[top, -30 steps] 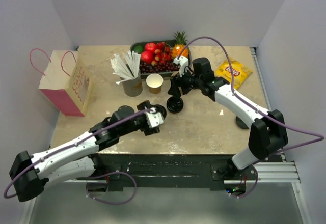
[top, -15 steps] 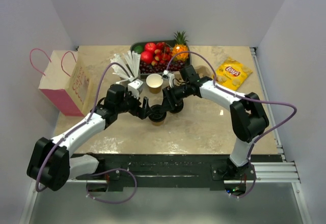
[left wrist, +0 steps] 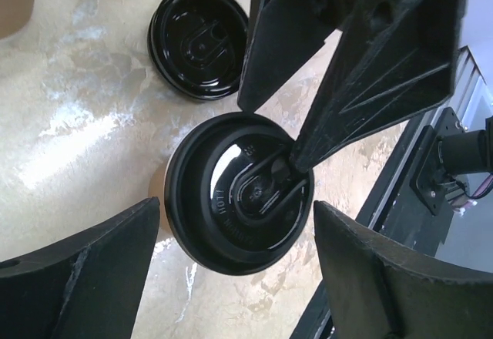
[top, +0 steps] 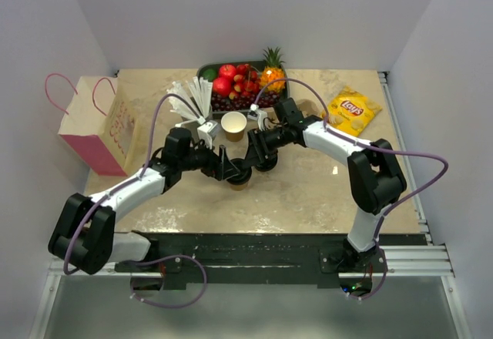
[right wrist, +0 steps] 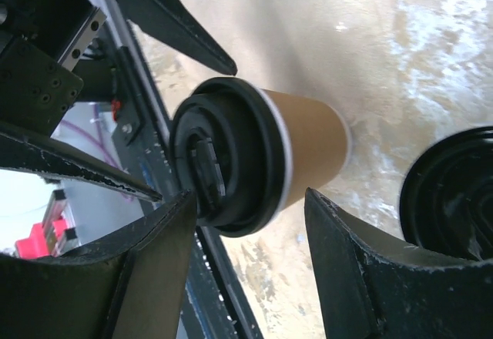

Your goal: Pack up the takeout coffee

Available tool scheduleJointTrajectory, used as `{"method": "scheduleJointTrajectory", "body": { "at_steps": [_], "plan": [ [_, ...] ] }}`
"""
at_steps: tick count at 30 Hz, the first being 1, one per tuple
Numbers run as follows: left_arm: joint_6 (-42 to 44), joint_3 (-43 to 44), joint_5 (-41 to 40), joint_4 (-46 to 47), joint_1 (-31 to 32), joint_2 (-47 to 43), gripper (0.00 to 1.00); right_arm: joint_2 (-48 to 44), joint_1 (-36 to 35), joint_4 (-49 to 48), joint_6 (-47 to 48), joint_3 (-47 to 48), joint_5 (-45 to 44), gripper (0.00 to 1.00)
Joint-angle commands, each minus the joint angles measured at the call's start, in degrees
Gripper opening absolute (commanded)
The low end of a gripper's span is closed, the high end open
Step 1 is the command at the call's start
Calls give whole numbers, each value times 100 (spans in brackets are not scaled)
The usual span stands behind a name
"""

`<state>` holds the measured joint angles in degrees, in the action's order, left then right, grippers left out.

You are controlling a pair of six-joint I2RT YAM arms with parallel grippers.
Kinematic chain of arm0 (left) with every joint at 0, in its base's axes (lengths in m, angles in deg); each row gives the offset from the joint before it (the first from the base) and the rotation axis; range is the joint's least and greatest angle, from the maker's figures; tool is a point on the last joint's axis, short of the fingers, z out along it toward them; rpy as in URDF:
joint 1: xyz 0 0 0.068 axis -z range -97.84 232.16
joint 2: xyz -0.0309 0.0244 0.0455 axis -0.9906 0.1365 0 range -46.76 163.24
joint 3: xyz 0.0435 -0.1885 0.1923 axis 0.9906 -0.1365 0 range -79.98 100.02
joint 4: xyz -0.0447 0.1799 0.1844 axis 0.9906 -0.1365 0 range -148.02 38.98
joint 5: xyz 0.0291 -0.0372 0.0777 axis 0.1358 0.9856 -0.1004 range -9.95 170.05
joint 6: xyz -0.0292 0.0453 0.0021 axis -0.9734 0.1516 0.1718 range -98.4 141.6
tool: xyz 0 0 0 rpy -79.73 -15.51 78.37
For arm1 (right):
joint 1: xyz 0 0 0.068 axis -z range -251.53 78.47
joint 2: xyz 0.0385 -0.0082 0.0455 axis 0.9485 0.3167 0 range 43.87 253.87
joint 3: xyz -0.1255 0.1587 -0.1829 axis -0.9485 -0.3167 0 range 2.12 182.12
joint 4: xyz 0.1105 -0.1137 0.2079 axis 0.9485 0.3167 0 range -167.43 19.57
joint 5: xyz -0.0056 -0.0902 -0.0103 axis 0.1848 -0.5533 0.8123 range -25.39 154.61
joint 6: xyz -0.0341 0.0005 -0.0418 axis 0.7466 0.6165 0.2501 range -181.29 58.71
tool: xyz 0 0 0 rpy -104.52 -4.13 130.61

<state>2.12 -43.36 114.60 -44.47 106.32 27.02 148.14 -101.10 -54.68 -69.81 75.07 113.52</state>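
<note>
Claws both gape wide around the coffee cup, which stands just toward 6 o'clock of the table centre. The left claw straddles it from 9 o'clock and the right claw from 1 o'clock, neither gripping. Half a second earlier the left claw sat slightly farther off; the cup is unmoved.

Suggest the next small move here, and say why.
Probably close the jaws of the left gripper on the takeout coffee: they straddle its lid with gaps either side, and the paper bag stands on that arm's side.
</note>
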Motion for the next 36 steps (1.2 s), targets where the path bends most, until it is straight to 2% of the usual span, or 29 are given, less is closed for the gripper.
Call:
{"method": "scheduleJointTrajectory", "body": {
  "at_steps": [1, 8, 13, 19, 27, 36],
  "plan": [
    [-231, -50, 219, 400, -34, 233, 84, 58, 21, 37, -107, 105, -355, 61],
    [-284, -15, 342, 628, -34, 532, 83, 173, 12, 283, 51, 194, -610, 60],
    [-240, 3, 334, 446, -34, 603, 82, 181, 29, 354, 104, 202, -645, 58],
    [-389, -217, 254, 277, -464, 471, 80, 234, 21, 353, 43, 290, -697, 59],
    [-820, -296, 623, 558, -729, 989, 79, 287, 21, 380, 16, 343, -733, 60],
    [-1189, -410, 88, 435, -878, 1569, 77, 410, 21, 380, -54, 361, -962, 60]
  ]
}}
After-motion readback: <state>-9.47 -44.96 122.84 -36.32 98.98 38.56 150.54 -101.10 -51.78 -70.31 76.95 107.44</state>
